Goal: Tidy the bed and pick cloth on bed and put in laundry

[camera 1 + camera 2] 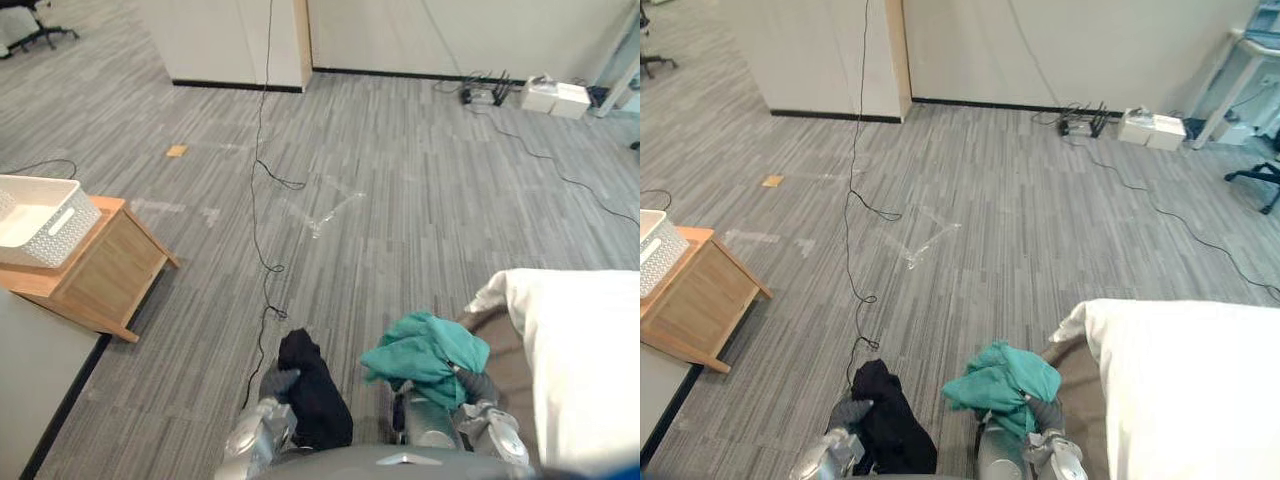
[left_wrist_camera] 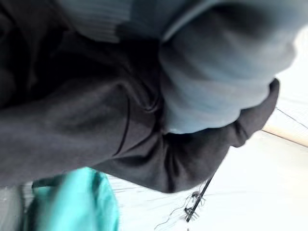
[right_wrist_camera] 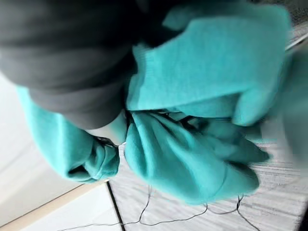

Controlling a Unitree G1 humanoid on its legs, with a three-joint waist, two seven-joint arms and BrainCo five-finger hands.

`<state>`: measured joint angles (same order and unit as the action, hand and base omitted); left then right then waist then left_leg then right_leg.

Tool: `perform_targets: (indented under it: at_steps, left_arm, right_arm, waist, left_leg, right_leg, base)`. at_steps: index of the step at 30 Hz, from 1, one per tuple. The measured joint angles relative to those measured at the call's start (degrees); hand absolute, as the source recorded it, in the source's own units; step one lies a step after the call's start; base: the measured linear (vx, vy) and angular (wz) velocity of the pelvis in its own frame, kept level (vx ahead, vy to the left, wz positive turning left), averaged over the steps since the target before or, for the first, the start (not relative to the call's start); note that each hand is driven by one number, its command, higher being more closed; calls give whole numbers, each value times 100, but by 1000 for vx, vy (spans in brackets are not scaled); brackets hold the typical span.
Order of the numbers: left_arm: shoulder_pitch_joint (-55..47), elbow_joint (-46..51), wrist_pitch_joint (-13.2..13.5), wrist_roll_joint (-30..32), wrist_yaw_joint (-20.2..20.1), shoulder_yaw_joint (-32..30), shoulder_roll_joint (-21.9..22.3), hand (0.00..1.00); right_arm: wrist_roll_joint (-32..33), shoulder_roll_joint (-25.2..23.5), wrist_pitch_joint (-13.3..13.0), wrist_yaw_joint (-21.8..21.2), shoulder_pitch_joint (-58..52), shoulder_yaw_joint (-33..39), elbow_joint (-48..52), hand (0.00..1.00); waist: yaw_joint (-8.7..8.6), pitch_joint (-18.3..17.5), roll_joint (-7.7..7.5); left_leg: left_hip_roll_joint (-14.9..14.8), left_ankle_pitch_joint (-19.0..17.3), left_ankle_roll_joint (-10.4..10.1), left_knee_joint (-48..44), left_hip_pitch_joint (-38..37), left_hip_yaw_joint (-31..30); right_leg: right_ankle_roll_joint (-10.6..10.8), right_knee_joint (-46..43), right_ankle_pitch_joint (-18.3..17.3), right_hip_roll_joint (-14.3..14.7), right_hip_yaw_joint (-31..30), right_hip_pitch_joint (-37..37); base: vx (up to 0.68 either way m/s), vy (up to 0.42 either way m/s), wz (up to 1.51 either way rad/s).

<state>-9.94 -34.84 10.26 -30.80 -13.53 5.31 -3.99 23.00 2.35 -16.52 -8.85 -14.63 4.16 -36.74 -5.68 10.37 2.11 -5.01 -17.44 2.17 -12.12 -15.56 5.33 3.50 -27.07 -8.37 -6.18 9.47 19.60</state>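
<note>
Down at the bottom of the head views, both hands are full. The left hand [image 1: 277, 383] has its fingers curled round a black cloth [image 1: 318, 395], which bunches above the hand and hangs beside the wrist. In the left wrist view the same dark fabric [image 2: 96, 120] fills most of the picture in folds, close against the hand. The right hand [image 1: 478, 388] is clamped on a teal cloth [image 1: 425, 350] — it sits in a crumpled heap on top of the hand, with a loose corner drooping towards the middle. From the right wrist, the teal cloth [image 3: 192, 159] is gathered in thick rolls right next to the hand's dark cover. Both cloths are held up off the floor, side by side but apart.

On the robot's right stands the bed [image 1: 500, 350], its brown surface showing just beside the teal cloth, with a white duvet [image 1: 585, 360] lying over the rest and one corner turned back.

Well apart, on the robot's left, a white basket [image 1: 45, 215] with patterned sides and a slot handle sits on a low wooden table [image 1: 105, 270]. Grey striped carpet [image 1: 400, 200] stretches between the two. A small orange scrap [image 1: 176, 151] lies on it further off — and two white boxes [image 1: 555, 97] rest by the far wall.
</note>
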Motion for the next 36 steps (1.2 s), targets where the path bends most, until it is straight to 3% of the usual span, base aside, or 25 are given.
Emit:
perform_targets:
  at_steps: [1, 2, 3, 4, 6, 7, 8, 9, 10, 11, 13, 16, 18, 19, 21, 22, 23, 24, 25, 27, 28, 30, 31, 34, 36]
  left_arm:
    - [36, 18, 33, -7, -45, 3, -77, 100]
    - [56, -19, 32, -6, -46, 0, -93, 100]
    - [88, -100, 34, -3, -85, -2, 6, 100]
    - [127, -102, 71, -5, -143, 25, 32, 100]
    - [154, -99, 169, -22, -150, 46, 82, 100]
    - [140, -98, 189, -153, -140, 47, 83, 100]
    - [131, -96, 190, -197, -138, 40, 83, 100]
    - [61, -94, 193, -242, -139, 20, 82, 100]
    - [58, -92, 193, -242, -140, 20, 85, 100]
    - [-5, -27, 245, -241, -160, 19, 118, 100]
    - [-175, 78, 280, -240, -191, 21, 148, 100]
    - [-529, 605, 295, -321, -257, 23, 162, 100]
    - [-574, 775, 320, -485, -231, 33, 226, 100]
    - [-577, 809, 339, -496, -223, 44, 252, 100]
    - [-563, 923, 417, -620, -191, 137, 450, 100]
    - [-561, 923, 417, -620, -184, 145, 484, 100]
    - [-564, 923, 415, -615, -149, 194, 586, 100]
    - [-509, 866, 404, -610, -137, 284, 589, 100]
    - [-466, 819, 383, -601, -126, 335, 601, 100]
    - [-433, 827, 384, -568, -107, 377, 653, 100]
    - [-402, 842, 385, -566, -33, 356, 685, 100]
    - [-395, 878, 385, -559, 80, 360, 686, 100]
    - [-398, 940, 392, -538, 157, 386, 651, 100]
    - [-442, 1360, 359, -402, 509, 584, 322, 100]
    - [-333, 1439, 312, -406, 555, 559, 220, 100]
  right_arm:
    - [34, 0, -43, 2, 24, -36, 103, 100]
    - [36, -3, -67, 5, 4, -32, 95, 100]
    - [33, 45, -95, 15, 246, 21, 67, 100]
    - [31, 28, -194, -1, 413, 90, 73, 100]
    - [30, 22, -354, -86, 448, 68, 121, 100]
    - [17, 38, -397, -183, 492, -28, 172, 100]
    - [-4, 39, -397, -209, 524, -45, 178, 100]
    - [-81, 28, -394, -224, 595, -131, 199, 100]
    - [-88, 19, -392, -224, 604, -155, 210, 100]
    - [-194, 32, -348, -223, 596, -239, 268, 100]
    - [-199, 34, -219, -223, 578, -266, 423, 100]
    - [-203, 57, -94, -227, 595, -258, 735, 100]
    - [-448, 48, 120, -231, 591, -274, 1062, 100]
    - [-496, 51, 140, -234, 583, -291, 1109, 100]
    - [-647, 61, 156, -233, 514, -354, 1147, 100]
    - [-650, 62, 156, -229, 480, -358, 1148, 100]
    - [-667, 84, 146, -181, 346, -379, 1154, 100]
    - [-740, 99, 150, -95, 344, -408, 1013, 100]
    - [-819, 54, 154, 1, 371, -419, 983, 100]
    - [-859, 60, 155, 51, 424, -403, 990, 100]
    - [-861, 41, 193, 72, 560, -414, 988, 100]
    - [-865, 39, 240, 84, 681, -491, 993, 100]
    - [-871, 14, 252, 85, 774, -613, 1033, 100]
    - [-924, -31, 255, 70, 627, -840, 1483, 100]
    - [-922, -40, 255, 38, 468, -957, 1774, 100]
  waist:
    - [34, 4, -141]
    - [24, 43, -89]
    - [119, 116, 189]
    - [144, 186, 162]
    - [113, 176, 168]
    - [111, 171, 212]
    - [118, 164, 233]
    - [131, 165, 269]
    - [134, 162, 276]
    - [178, 176, 274]
    - [224, 239, 194]
    - [384, 317, 142]
    - [548, 386, 73]
    - [560, 395, 57]
    - [569, 364, 123]
    - [570, 350, 147]
    - [577, 271, 270]
    - [679, 185, 270]
    - [683, 39, 85]
    - [695, -40, 18]
    - [709, -36, -23]
    - [771, -37, -18]
    - [814, -34, 5]
    - [794, -53, 20]
    - [681, -90, -46]
  left_leg:
    - [-111, -186, -329, 0, -261, -132]
    - [-172, -247, -431, -5, -356, -150]
    - [-435, -146, -525, -60, -377, -200]
    - [-460, 205, -732, -168, -438, -317]
    - [-547, 574, -755, -608, -350, -457]
    - [-668, 886, -803, -1413, -35, -552]
    - [-718, 1058, -857, -1777, 135, -625]
    - [-849, 1748, -997, -2759, 669, -733]
    - [-905, 1905, -1015, -3041, 798, -758]
    - [-1129, 1715, -942, -4710, 1621, -654]
    - [-1083, 1284, -848, -5660, 2264, -531]
    - [-464, 679, -711, -4948, 2937, -405]
    - [166, 453, -578, -2884, 3186, 131]
    - [273, 504, -575, -2424, 3190, 343]
    - [531, 1292, -494, -572, 3327, 1514]
    - [550, 1399, -474, -368, 3338, 1697]
    - [537, 1666, -274, 52, 3325, 2197]
    - [588, 1969, 965, 117, 3242, 2356]
    - [859, 1848, 1076, 223, 3222, 2274]
    - [1042, 1777, 1166, 415, 3101, 2178]
    - [1117, 1597, 1321, 335, 2881, 2043]
    - [1161, 1360, 1273, 260, 2543, 1840]
    - [1199, 1199, 1117, 311, 2056, 1489]
    - [1225, 1008, 797, 518, 1204, 802]
    - [1256, 961, 712, 536, 1042, 378]
  right_leg:
    - [92, 1048, 1238, -40, -56, -96]
    - [-325, 996, 1355, 39, 27, -141]
    - [-553, 643, 1112, 272, 145, -109]
    - [-698, 41, 629, 231, 174, 14]
    - [-767, -268, 139, 259, 261, -67]
    - [-783, -263, -165, 411, 291, -226]
    - [-768, -211, -244, 470, 318, -298]
    - [-841, -3, -326, 634, 332, -536]
    - [-855, 62, -342, 671, 326, -605]
    - [-907, 415, -392, 838, 350, -1040]
    - [-947, 915, -426, 896, 351, -1730]
    - [-1043, 1625, -429, 884, 325, -2659]
    - [-1006, 2120, -470, 668, 433, -3255]
    - [-937, 2218, -490, 616, 494, -3363]
    - [-572, 2630, -645, 614, 860, -3967]
    - [-510, 2664, -680, 656, 911, -4057]
    - [-333, 2681, -783, 830, 1037, -4256]
    - [-227, 2563, -891, 831, 1038, -4430]
    - [-195, 2138, -886, 595, 1057, -4242]
    - [7, 1392, -773, 426, 1003, -3950]
    - [417, 185, -430, 213, 851, -3585]
    - [909, -1317, -17, -18, 704, -3117]
    - [1001, -2701, 30, -243, 714, -2718]
    - [590, -3697, -388, -705, 1057, -1890]
    - [434, -3270, -672, -918, 1048, -1286]
  base:
    - [794, -363, 64]
    - [773, -359, 26]
    - [573, -290, -1]
    - [543, -287, -1]
    - [518, -285, 12]
    - [499, -268, 3]
    - [462, -236, -11]
    - [348, -159, -6]
    - [427, -174, 0]
    - [519, -165, 5]
    - [482, -125, 6]
    - [428, -37, -4]
    - [484, 46, 4]
    - [480, 57, 24]
    - [550, 84, 57]
    - [572, 104, 71]
    - [572, 101, 56]
    - [811, 157, 72]
    - [708, 159, 49]
    - [549, 155, 44]
    - [629, 158, 39]
    - [617, 133, 31]
    - [459, 86, 41]
    - [494, 33, 82]
    - [392, -51, 126]
